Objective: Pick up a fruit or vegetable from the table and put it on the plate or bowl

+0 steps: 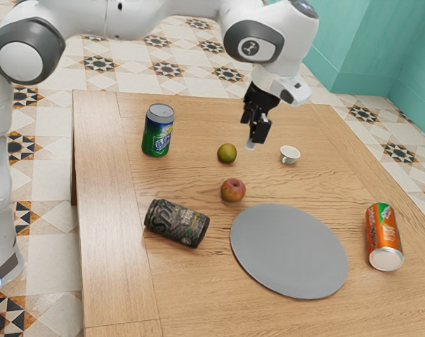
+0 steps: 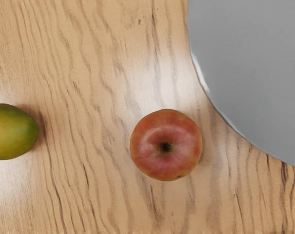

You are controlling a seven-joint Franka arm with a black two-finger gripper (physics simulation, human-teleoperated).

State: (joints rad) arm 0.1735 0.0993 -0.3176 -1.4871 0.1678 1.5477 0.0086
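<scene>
Nearest the exterior camera lay the round grey plate (image 1: 289,250), flat on the wooden desk (image 1: 107,210). 1 red apple (image 1: 232,189) sat just beside the plate's far rim, toward the exterior view's left, close to it but not touching, stem hollow upward. 1 greenish-yellow fruit (image 1: 227,153) rested farther from the plate, beyond the apple. A dark can (image 1: 176,222) lay on its side near the plate's rim at the exterior view's left. An orange can (image 1: 384,236) lay near the opposite rim. An upright green can (image 1: 158,130) and a small white cup (image 1: 289,154) stood well apart from the plate, at its far side. The end effector (image 1: 251,144) hung above the desk beyond the plate, between fruit and cup; whether it was spread or pressed together could not be told.
</scene>
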